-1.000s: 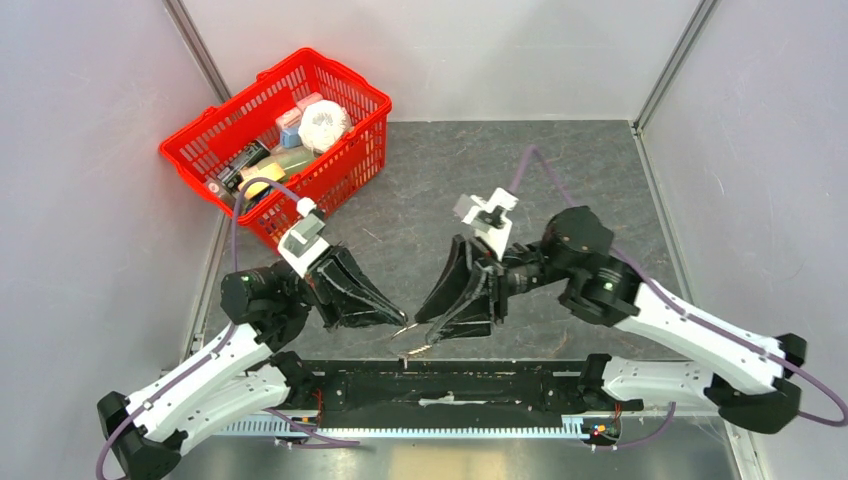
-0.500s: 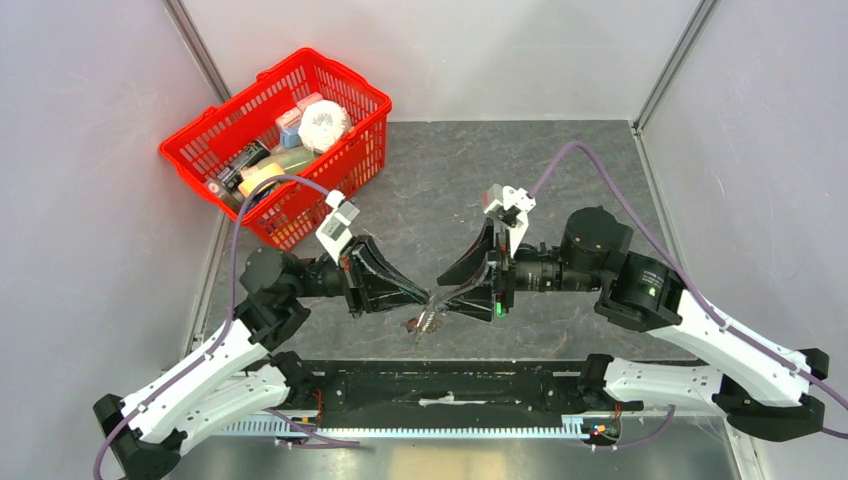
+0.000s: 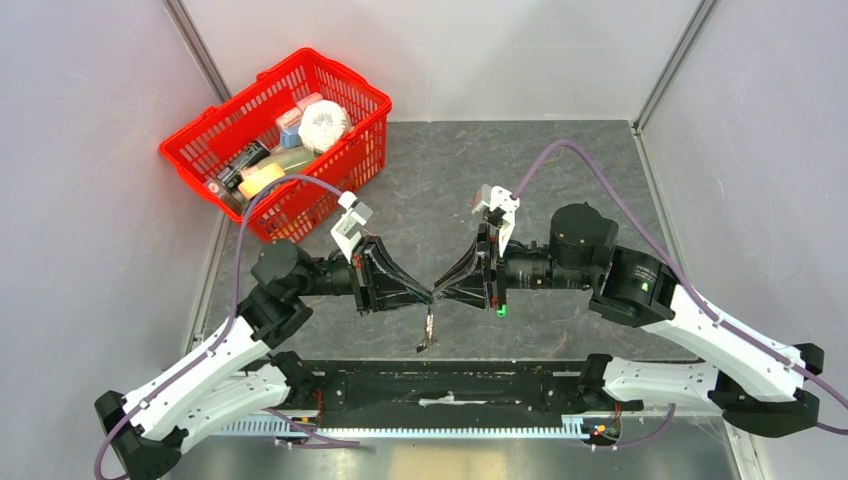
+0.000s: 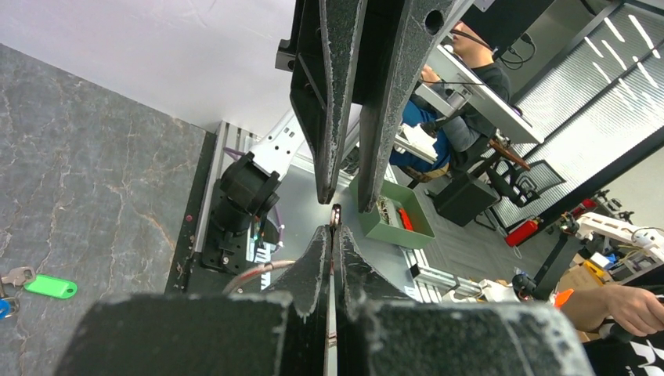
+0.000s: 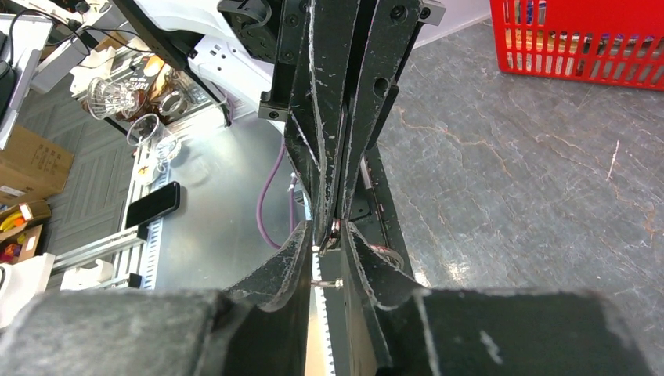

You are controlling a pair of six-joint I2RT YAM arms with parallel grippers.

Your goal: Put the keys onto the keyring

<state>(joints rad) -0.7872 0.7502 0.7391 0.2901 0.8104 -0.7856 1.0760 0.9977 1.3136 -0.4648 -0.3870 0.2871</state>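
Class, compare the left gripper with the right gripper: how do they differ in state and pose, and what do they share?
The left gripper is shut on the keyring; on the right gripper the fingers stand apart, either side of the ring's tip. The left gripper points rightward, the right gripper leftward. Both are black and meet tip to tip above the table, keys lying below.

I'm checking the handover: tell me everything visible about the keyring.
The keyring is a thin silver wire loop, seen nearly edge-on. It is held in the air above the table, pinched in the shut left gripper. Its free end pokes between the fingers of the right gripper, which flank it with a gap. A small cluster of keys lies on the table beneath it. Its full outline cannot be made out.
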